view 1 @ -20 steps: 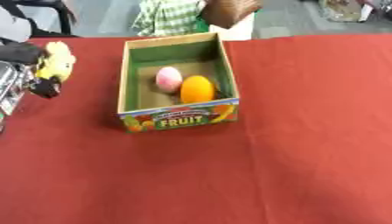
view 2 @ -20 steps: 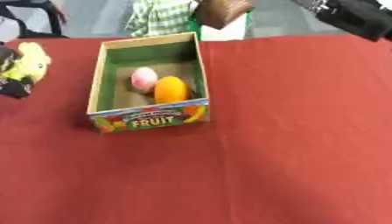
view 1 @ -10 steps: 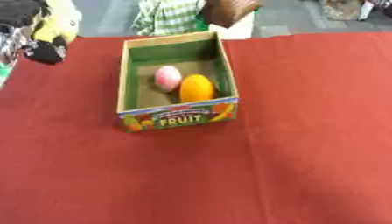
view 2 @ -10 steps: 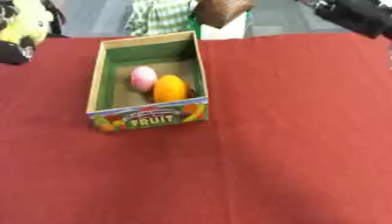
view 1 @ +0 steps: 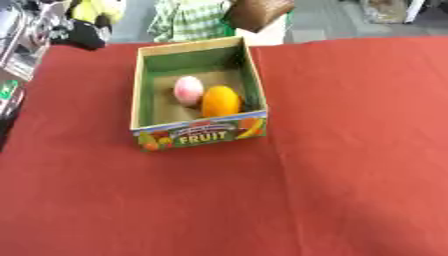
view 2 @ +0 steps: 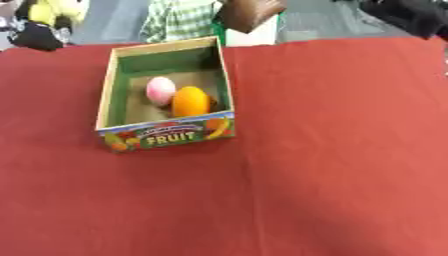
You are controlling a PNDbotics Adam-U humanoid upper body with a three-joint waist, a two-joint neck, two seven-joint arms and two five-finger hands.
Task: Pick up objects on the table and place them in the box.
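The cardboard FRUIT box (view 1: 197,135) sits upper centre on the red tablecloth (view 1: 350,150), holding a pink fruit (view 1: 188,90) touching an orange fruit (view 1: 221,101). Left hand (view 1: 87,32), upper left, grasps a yellow object (view 1: 96,9); right hand (view 2: 411,15), upper right, fingers unclear.

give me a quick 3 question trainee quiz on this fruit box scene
1. True or false: the box is empty.
2. Which lies nearer the box's printed front wall: A) the pink fruit or B) the orange fruit?
3. What colour is the object held by the left hand at the upper left?

Key
1. False; it holds two fruits.
2. B
3. Yellow: the yellow object is up above the table's far left corner, fingers curled round it.
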